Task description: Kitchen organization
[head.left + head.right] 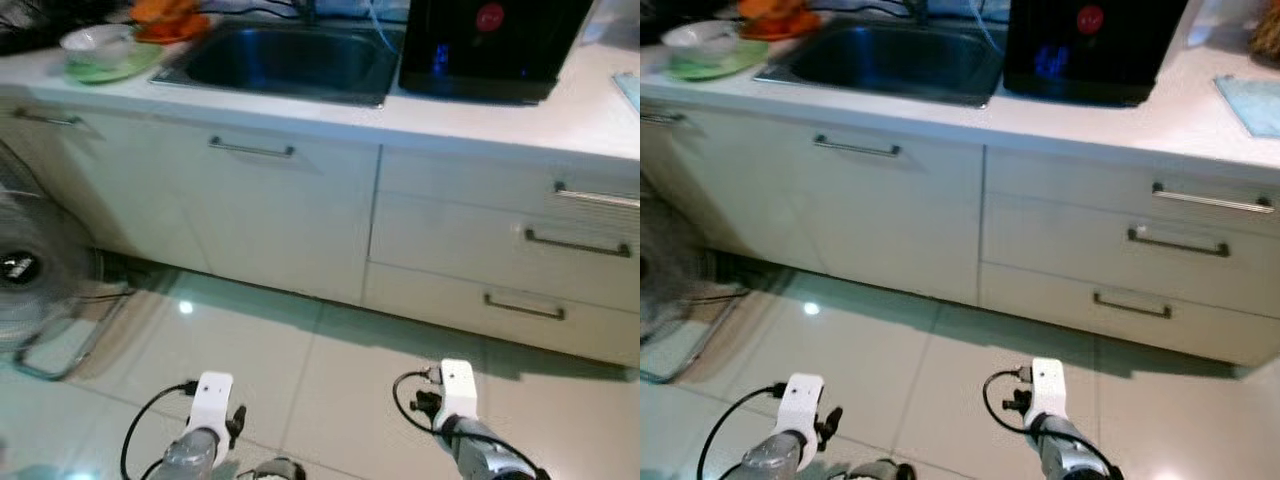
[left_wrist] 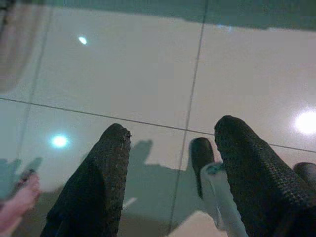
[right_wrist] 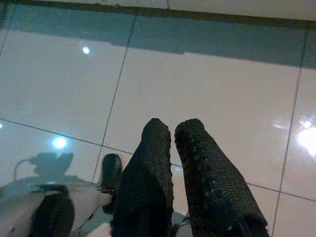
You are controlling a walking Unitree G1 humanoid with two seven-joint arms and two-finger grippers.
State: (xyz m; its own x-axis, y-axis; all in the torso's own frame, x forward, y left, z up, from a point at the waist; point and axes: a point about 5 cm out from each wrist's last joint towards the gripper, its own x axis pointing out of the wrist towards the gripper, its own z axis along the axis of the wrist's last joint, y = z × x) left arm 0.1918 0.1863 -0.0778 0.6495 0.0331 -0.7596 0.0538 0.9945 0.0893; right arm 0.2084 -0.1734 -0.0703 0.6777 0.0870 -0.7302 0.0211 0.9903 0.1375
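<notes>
Approach step, I judge: left hand (image 2: pixel 168 182) spread, right hand (image 3: pixel 173 173) pressed together, both low over the floor (image 1: pixel 330 380) (nothing held); next, reach the worktop (image 1: pixel 560 115), perhaps its bowl (image 1: pixel 97 45)

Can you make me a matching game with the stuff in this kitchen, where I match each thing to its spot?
Things:
1. sink
2. green plate
3. black machine
4. fan

Places:
A. on the floor by the cabinets, on the robot's left
B. set into the counter, above the cabinet door
C. on the counter, right of the sink
D. on the counter, left of the sink, with a bowl on it

Pairs: 1-B, 2-D, 3-C, 4-A
</notes>
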